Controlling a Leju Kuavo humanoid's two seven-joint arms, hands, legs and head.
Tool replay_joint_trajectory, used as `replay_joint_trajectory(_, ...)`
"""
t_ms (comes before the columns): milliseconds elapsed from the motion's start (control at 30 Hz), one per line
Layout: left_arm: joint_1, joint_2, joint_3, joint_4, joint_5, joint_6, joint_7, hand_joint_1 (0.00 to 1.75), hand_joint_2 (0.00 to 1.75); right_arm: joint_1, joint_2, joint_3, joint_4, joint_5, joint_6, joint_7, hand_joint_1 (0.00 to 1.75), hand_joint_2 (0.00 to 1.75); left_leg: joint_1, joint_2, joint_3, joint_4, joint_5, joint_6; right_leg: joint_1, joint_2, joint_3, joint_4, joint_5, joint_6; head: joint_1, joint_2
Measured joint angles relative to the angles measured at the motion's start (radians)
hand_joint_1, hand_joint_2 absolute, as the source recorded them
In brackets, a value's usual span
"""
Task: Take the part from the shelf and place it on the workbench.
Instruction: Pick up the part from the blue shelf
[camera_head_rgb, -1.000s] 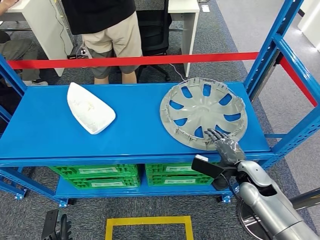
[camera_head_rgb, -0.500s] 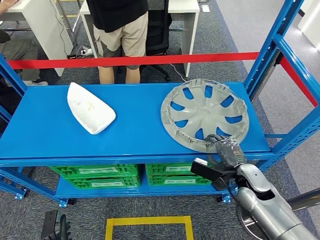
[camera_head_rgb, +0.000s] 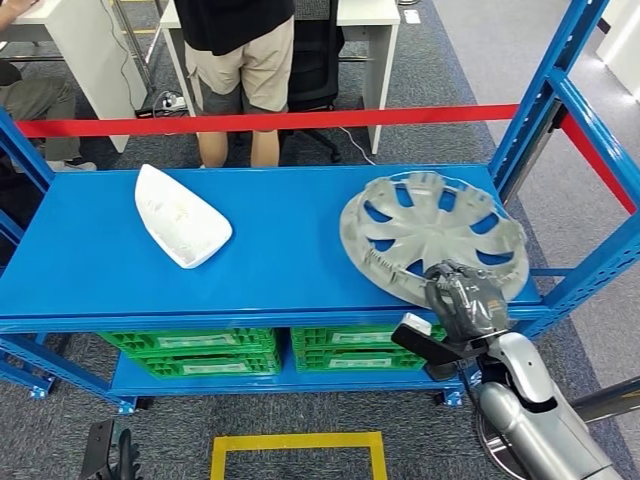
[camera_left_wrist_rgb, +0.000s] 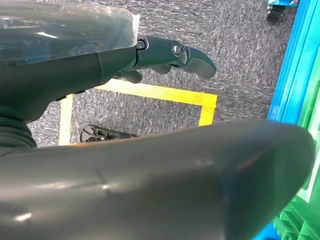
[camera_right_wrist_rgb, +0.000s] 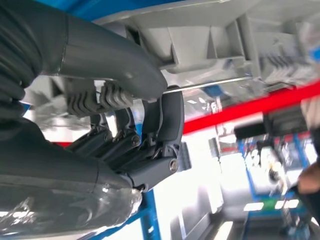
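A grey wheel cover (camera_head_rgb: 434, 235) lies at the right end of the blue shelf (camera_head_rgb: 287, 260), tilted, with its near rim raised off the surface. My right hand (camera_head_rgb: 464, 300) grips that near rim, fingers curled over it. The right wrist view looks at the ribbed underside of the wheel cover (camera_right_wrist_rgb: 211, 45), with my right hand's fingers (camera_right_wrist_rgb: 151, 140) hooked around its edge. A white curved part (camera_head_rgb: 180, 217) rests on the shelf's left half. My left hand (camera_left_wrist_rgb: 151, 150) hangs over the grey carpet, holding nothing, its fingers (camera_left_wrist_rgb: 177, 52) stretched out.
Blue uprights (camera_head_rgb: 540, 100) frame the shelf's right end and a red bar (camera_head_rgb: 264, 122) runs behind it. Green crates (camera_head_rgb: 196, 350) sit on the lower level. A person in shorts (camera_head_rgb: 238, 70) stands behind the shelf. A yellow square (camera_head_rgb: 298, 450) is taped on the floor.
My right hand has closed on the wheel cover's near rim. The cover has slid to the right and its near edge has risen. The person behind has shifted sideways.
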Motion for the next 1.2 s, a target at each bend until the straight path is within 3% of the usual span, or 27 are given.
replay_joint_trajectory(600, 0.006, 0.000, 0.026, 0.000, -0.003, 0.016, -0.013, 0.00, 0.00, 0.048, 0.050, -0.059, -0.027, -0.019, -0.171, -0.046, 1.75, 1.75, 0.000, 0.000, 0.000, 0.000, 0.000, 0.000, 0.000, 0.000, 0.000, 0.000, 0.000, 0.000, 0.000, 0.000)
replay_joint_trajectory(900, 0.008, -0.001, 0.027, 0.000, -0.026, 0.028, -0.009, 0.00, 0.00, 0.057, 0.077, -0.088, -0.030, -0.093, -0.341, -0.152, 1.75, 1.75, 0.000, 0.000, 0.000, 0.000, 0.000, 0.000, 0.000, 0.000, 0.000, 0.000, 0.000, 0.000, 0.000, 0.000)
replay_joint_trajectory(1200, 0.007, -0.009, 0.028, 0.000, -0.033, 0.030, -0.005, 0.00, 0.00, 0.059, 0.107, -0.126, -0.036, -0.106, -0.351, -0.213, 1.75, 1.75, 0.000, 0.000, -0.001, 0.000, 0.000, 0.000, 0.000, 0.000, -0.001, 0.000, 0.000, 0.000, 0.000, 0.000)
